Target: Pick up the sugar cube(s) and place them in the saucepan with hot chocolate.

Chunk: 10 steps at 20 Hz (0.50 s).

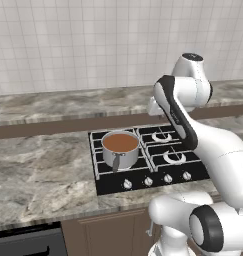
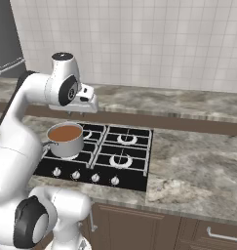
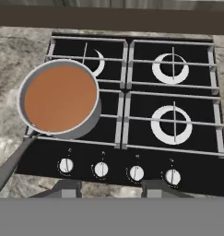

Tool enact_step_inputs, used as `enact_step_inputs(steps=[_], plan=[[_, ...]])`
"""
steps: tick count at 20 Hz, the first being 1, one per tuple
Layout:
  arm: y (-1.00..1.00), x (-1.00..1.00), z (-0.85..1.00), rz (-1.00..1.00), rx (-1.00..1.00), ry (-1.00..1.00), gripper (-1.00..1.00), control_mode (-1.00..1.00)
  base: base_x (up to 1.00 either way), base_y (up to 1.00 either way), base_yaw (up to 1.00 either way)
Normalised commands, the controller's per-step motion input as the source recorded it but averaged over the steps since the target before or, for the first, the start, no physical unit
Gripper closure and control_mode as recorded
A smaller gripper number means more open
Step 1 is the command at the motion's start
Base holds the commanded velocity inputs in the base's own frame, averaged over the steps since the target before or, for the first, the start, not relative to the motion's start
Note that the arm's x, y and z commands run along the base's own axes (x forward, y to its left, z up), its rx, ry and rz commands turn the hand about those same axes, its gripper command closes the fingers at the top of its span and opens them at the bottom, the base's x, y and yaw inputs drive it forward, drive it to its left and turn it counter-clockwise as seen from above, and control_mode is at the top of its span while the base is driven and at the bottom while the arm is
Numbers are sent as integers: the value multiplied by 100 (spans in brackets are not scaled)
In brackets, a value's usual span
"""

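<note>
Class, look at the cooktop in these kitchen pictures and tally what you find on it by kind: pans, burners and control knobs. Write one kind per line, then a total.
Saucepan with hot chocolate: 1
Burners: 4, one under the saucepan
Control knobs: 4
Total: 9

Marbled grey countertop (image 1: 43, 170) with an inset black four-burner hob (image 3: 132, 99). A steel saucepan (image 1: 120, 151) stands on the front-left burner. Four knobs (image 3: 136, 173) line the hob's front edge.
</note>
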Motion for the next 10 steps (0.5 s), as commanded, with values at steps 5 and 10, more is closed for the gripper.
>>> enact_step_inputs(steps=[5, 10], plan=[[-6, 0, -8, 0, 0, 9, -100, -100, 0, 0, 0], [-95, -3, -19, -5, 7, 0, -100, -100, 0, 0, 0]])
